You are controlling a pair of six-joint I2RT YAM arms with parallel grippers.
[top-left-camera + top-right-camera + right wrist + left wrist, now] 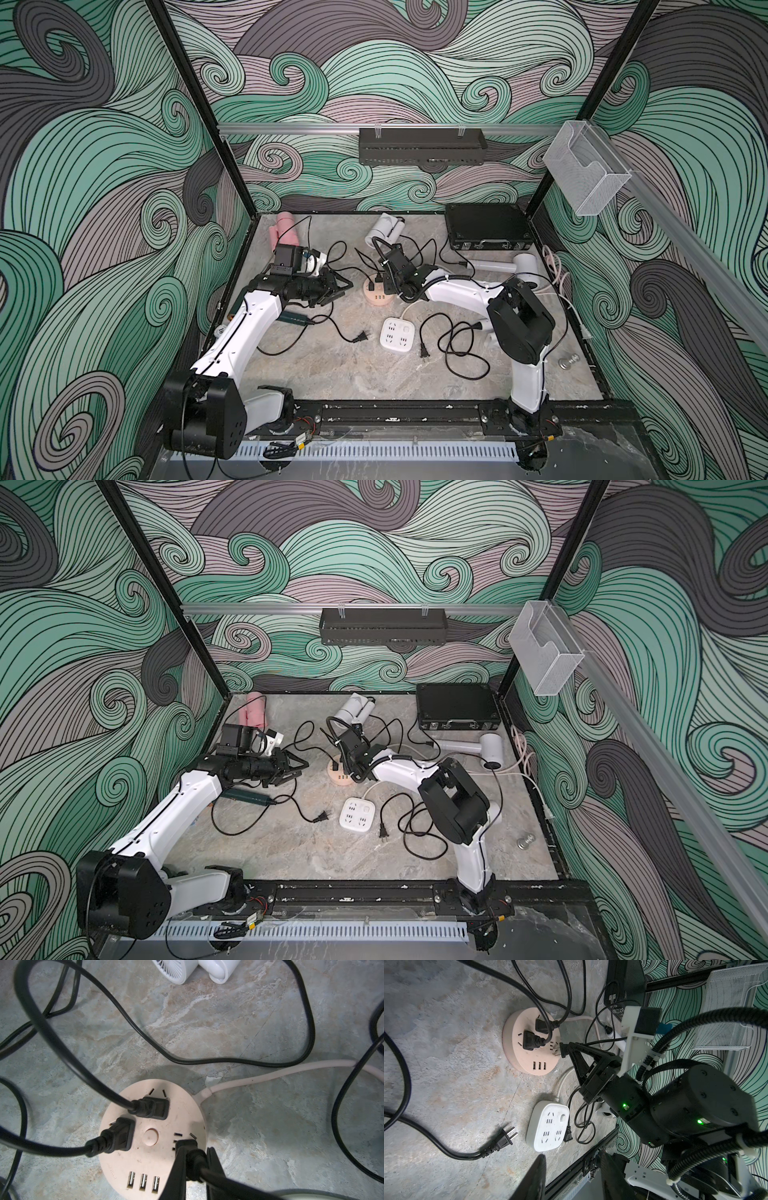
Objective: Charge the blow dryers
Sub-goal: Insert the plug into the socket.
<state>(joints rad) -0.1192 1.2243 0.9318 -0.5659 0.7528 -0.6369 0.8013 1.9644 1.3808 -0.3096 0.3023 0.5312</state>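
Right fingers (pixel 177 1172): mine, pressed together on a black plug (pixel 186 1145); its cord runs back between them.
Right gripper (pixel 195 1152): over the right part of the peach hub (pixel 145 1159), mid-table. The black plug sits at a free pair of slots. Its prongs are hidden, so I cannot tell if it is seated.
Left fingers (pixel 533 1178): spread, nothing between them.
Left gripper (pixel 347 287): just left of the peach hub, above the table (pixel 332 374).
Hub sockets: far plug (pixel 155 1109) and left plug (pixel 120 1136), both seated.
Pink dryer (pixel 284 232): far left corner.
Far white dryer (pixel 384 228): far middle, folded.
Long white dryer (pixel 505 266): right side, just near of the black case (pixel 486 226).
Green dryer (pixel 293 319): left side, partly under my left arm.
Third white dryer (pixel 488 328): mostly hidden under my right arm.
Loose plugs: one (pixel 360 337) left of the white hub (pixel 397 332), one (pixel 424 352) just right of it, both flat on the table.
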